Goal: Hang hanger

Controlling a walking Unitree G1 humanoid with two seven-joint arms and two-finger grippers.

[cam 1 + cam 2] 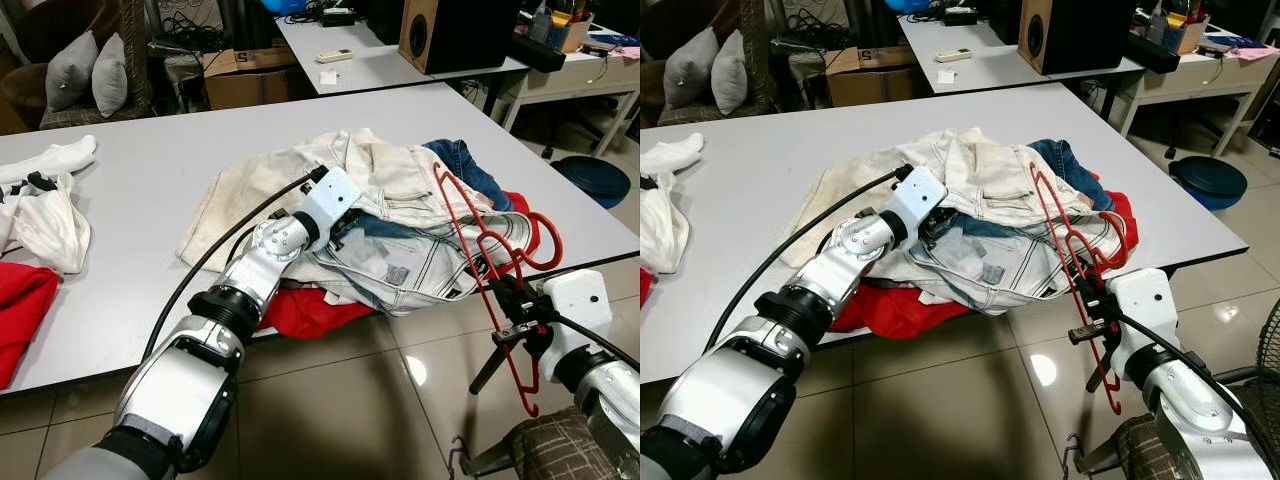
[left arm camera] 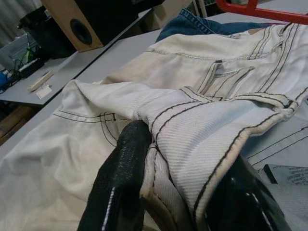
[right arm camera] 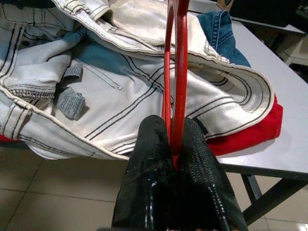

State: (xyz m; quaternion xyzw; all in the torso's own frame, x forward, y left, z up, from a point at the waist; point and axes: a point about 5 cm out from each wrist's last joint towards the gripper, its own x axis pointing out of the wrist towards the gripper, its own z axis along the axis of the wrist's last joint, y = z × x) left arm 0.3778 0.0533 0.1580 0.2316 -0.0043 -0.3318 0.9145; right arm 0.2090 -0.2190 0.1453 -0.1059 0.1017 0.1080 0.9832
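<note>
Nearest my head camera, my left arm reaches over the grey table [image 1: 150, 190], and the left gripper [image 2: 178, 192] has its two fingers open around a fold of the cream jeans [image 1: 390, 185] in the clothes pile. At the table's near edge, my right gripper [image 1: 512, 305] is clamped tight on the red hanger [image 1: 470, 215], which slants up over the pile's right side.

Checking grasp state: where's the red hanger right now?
The red hanger is clamped in the right gripper on the robot's right, at the table's near edge, leaning over the pale jeans pile.
</note>
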